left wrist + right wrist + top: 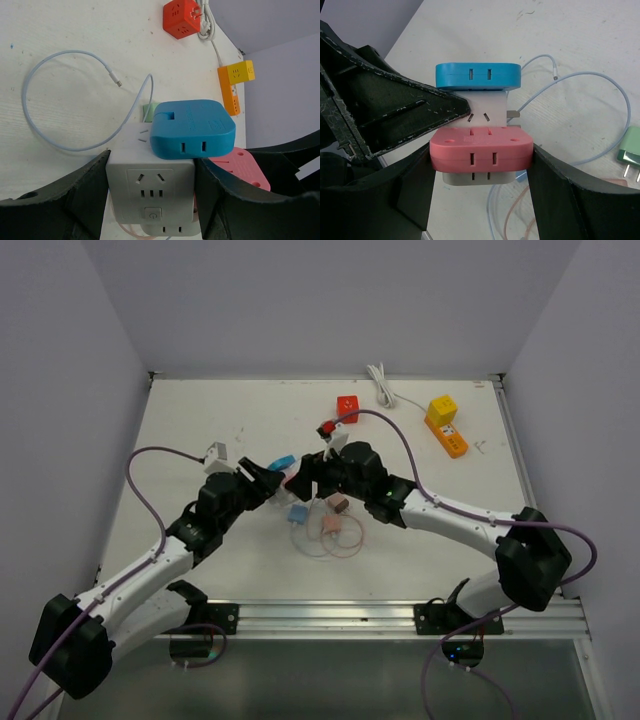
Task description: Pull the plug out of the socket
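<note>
Progress about half: gripping white socket cube [150,185] with left jaws, pink plug [480,148] with right jaws, mid-frame; not yet separated, pull remaining.

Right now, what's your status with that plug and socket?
Left end effector clamped on white socket cube. Right end effector clamped on pink plug, not yet off. Blue plug on another face, not in the way.

Stacked together were one white cube [150,192] and two flat adapters (blue adapter [192,129], pink adapter [480,148]); farther back, one red cube [347,407], one yellow cube [442,408], one orange strip [452,441].
</note>
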You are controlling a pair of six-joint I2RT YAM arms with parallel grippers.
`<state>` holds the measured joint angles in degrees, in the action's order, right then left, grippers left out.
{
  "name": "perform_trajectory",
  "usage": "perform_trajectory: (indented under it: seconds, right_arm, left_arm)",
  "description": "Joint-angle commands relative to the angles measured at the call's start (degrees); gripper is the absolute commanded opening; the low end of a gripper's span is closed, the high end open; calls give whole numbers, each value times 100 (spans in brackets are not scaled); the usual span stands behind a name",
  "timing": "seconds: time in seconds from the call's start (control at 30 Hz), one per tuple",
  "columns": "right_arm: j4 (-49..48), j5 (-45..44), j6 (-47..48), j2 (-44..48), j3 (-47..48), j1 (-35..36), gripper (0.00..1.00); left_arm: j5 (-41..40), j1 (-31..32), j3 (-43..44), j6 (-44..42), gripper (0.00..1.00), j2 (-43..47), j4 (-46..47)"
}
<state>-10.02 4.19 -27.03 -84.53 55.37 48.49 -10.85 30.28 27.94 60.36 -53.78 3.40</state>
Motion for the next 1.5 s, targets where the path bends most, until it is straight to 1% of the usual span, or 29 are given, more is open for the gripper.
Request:
perform_trajectory:
  seconds: [0.0, 0.3, 0.4, 0.43, 0.5, 0.57, 0.63, 0.7, 0.73, 0.8, 0.83, 0.9, 0.93, 1.0, 1.1, 1.13, 1.2, 1.23, 1.27, 1.33, 1.37, 1.43, 1.47]
  right_arm:
    - [-105, -550, 145, 745, 404, -112, 0]
    - [298, -752, 145, 1395, 439, -393, 0]
    - [834, -910, 233, 1431, 579, -507, 0]
    - [1174, -954, 259, 1431, 623, -551, 0]
    - [1475, -998, 251, 1361, 580, -674, 0]
    - [1862, -876, 110, 1273, 501, -875, 0]
    - [2160, -526, -82, 1071, 343, -1025, 0]
    - [2311, -445, -162, 809, 194, -1210, 0]
    - [2451, -245, -145, 720, 158, -1245, 0]
    - [2697, -164, -40, 387, 149, -1254, 0]
    - [2803, -129, -22, 254, 175, -1254, 0]
    - [2961, -58, 30, 43, 237, -1254, 0]
    - [3110, -58, 66, -193, 324, -1263, 0]
    - [3217, -111, 101, -431, 421, -1272, 0]
    - [3506, -120, 215, -924, 850, -1289, 3]
    - [3594, -128, 241, -1029, 939, -1298, 7]
    - [3621, -155, 268, -1311, 1080, -1298, 10]
    - [3613, -216, 277, -1398, 1194, -1307, 13]
    - [3604, -234, 286, -1547, 1256, -1316, 23]
    - [3665, -252, 312, -1724, 1449, -1333, 32]
    - [3665, -260, 321, -1777, 1502, -1333, 44]
    - [3586, -234, 286, -1795, 1538, -1333, 55]
    - [3543, -208, 294, -1743, 1529, -1342, 67]
  left_arm:
    - [-1516, -163, -70, -612, 0, 95, -972]
    - [-1929, -163, 229, -938, 0, 298, -1227]
    - [-1859, -163, 299, -1052, 0, 464, -1193]
    - [-1790, -163, 325, -1096, 0, 508, -1175]
    - [-1736, -163, 439, -1332, 0, 684, -1105]
    - [-1614, -163, 536, -1535, 0, 807, -1018]
    - [-1447, -163, 694, -1904, 0, 851, -982]
    - [-1271, -172, 843, -2298, 0, 869, -903]
    - [-1044, -172, 888, -2431, 0, 869, -868]
    - [-814, -172, 1028, -2774, 0, 843, -806]
    - [-500, -172, 1090, -2897, 0, 817, -762]
    - [-261, -172, 1309, -3169, 0, 720, -805]
    - [-16, -172, 1380, -3266, 0, 676, -806]
    - [205, -172, 1617, -3538, 0, 562, -823]
    - [540, -172, 1968, -3917, 0, 386, -963]
    - [592, -172, 2065, -3987, 0, 334, -1086]
    - [645, -172, 2338, -4268, 0, 202, -1183]
    - [689, -172, 2417, -4356, 0, 166, -1271]
    - [733, -172, 2557, -4566, 0, 96, -1298]
    - [856, -172, 2619, -4760, 0, 52, -1298]
    - [857, -172, 2585, -4848, 0, 43, -1280]
    - [935, -172, 2453, -4893, 0, 87, -1080]
    - [988, -172, 2270, -4945, 0, 113, -1009]
